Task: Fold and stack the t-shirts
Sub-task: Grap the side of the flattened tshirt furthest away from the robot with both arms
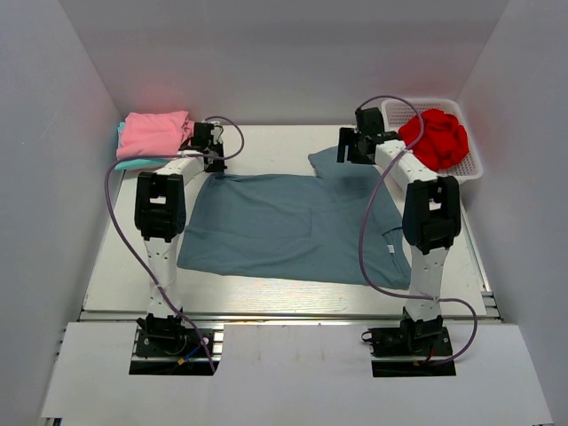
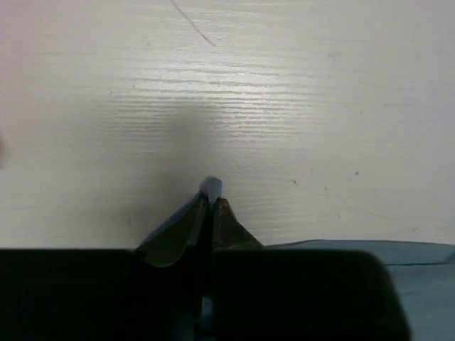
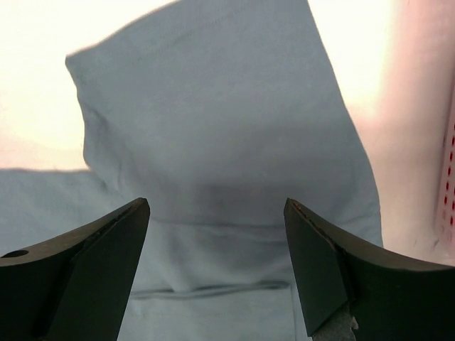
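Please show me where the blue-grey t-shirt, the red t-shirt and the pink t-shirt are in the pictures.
blue-grey t-shirt [image 1: 284, 226], top external view, middle of its spread body.
red t-shirt [image 1: 435, 138], top external view, middle of the crumpled heap.
pink t-shirt [image 1: 153, 133], top external view, top face of the folded cloth.

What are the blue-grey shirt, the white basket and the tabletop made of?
The blue-grey t-shirt: soft matte cloth, possibly cotton; it creases and lies limp. The basket: white plastic, judging by its rigid mesh walls. The tabletop: pale wood or wood-look laminate, faint sheen; fine grain lines show.
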`<state>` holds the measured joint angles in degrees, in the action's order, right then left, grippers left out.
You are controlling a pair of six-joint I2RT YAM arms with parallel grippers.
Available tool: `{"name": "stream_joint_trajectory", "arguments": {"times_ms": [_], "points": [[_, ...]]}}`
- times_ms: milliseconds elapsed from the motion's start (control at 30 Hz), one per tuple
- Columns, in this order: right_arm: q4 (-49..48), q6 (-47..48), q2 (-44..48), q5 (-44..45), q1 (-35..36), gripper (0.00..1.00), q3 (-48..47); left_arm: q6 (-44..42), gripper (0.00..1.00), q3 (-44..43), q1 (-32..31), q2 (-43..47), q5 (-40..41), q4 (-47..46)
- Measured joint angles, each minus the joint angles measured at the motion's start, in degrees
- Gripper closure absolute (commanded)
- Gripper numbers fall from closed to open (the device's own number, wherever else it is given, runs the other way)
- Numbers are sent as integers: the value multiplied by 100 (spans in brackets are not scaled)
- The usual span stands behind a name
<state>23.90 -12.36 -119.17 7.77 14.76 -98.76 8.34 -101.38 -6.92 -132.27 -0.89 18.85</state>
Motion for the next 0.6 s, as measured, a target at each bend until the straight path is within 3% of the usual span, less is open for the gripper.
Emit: {"name": "stream_joint_trajectory", "arguments": {"times_ms": [100,433,600], "points": [[63,-4,-326,44,-13,18,-468,-50,100,83,0,24,-15,-98],[98,57,-1453,302,-42,10,-1838,-76,100,479,-4,269,297,-264],[-400,256,-2041,435,-79,10,-2210,4,100,922,-2,573,345,-437]]}}
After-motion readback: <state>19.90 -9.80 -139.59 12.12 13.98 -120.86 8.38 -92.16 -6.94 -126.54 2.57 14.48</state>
